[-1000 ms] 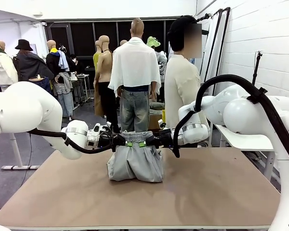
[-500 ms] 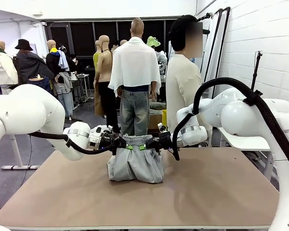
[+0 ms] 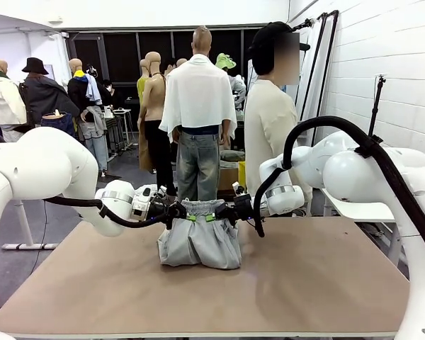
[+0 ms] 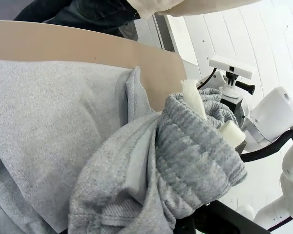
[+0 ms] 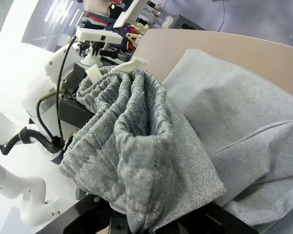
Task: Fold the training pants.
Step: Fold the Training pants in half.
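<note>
One desk (image 3: 304, 283), tan, bare but for the item below.

One person (image 3: 269, 127) in a cream top, standing beyond the desk at 1 o'clock.

One pair of training pants (image 3: 200, 241): light grey soft fabric, plain, ribbed gathered waistband bunched at 12 o'clock, lower part resting in a heap on the desk near its far edge, centre.

Two of my jaws: left jaws (image 3: 186, 214) clamped on the waistband from 9 o'clock; right jaws (image 3: 214, 214) clamped on it from 3 o'clock, close together.
</note>
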You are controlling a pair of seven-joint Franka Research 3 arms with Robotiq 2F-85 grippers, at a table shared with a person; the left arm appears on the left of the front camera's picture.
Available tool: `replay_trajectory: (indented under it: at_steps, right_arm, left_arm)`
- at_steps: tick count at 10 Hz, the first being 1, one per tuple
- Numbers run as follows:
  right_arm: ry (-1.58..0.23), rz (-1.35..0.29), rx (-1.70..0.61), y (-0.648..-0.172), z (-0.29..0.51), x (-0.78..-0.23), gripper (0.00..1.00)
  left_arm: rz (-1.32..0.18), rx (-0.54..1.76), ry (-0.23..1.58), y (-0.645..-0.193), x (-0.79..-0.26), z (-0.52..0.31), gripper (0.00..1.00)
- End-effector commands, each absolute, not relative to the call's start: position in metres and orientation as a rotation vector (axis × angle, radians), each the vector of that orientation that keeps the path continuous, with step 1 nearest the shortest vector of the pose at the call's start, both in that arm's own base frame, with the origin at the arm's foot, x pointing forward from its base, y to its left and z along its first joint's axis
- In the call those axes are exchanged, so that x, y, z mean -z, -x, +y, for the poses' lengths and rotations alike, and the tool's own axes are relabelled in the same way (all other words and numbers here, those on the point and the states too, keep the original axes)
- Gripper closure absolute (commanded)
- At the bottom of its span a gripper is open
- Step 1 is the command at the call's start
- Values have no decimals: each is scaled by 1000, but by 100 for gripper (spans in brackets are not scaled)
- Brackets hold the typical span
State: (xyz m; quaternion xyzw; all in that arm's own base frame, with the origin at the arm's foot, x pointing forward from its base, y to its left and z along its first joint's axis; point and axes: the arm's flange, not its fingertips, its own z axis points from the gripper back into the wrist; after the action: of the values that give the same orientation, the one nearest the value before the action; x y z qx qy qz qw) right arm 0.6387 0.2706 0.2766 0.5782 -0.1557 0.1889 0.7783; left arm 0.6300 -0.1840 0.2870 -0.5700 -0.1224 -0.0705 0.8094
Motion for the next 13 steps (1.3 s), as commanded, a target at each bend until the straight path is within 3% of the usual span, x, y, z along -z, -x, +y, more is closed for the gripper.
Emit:
replay_trajectory:
  at_steps: [1,8,9,13]
  right_arm:
    - [-1225,-317,-347,-661,270,-274,100]
    - [-1182,-251,-269,-666,270,-265,100]
    - [-1182,-241,-256,-666,270,-266,80]
    - [-1171,-245,-238,-664,262,-270,0]
  left_arm:
    - [-233,122,1177,-644,-283,-185,100]
    - [-146,44,1127,-647,-274,-181,100]
    - [-145,39,1128,-646,-275,-181,91]
    - [-179,13,1128,-639,-280,-172,11]
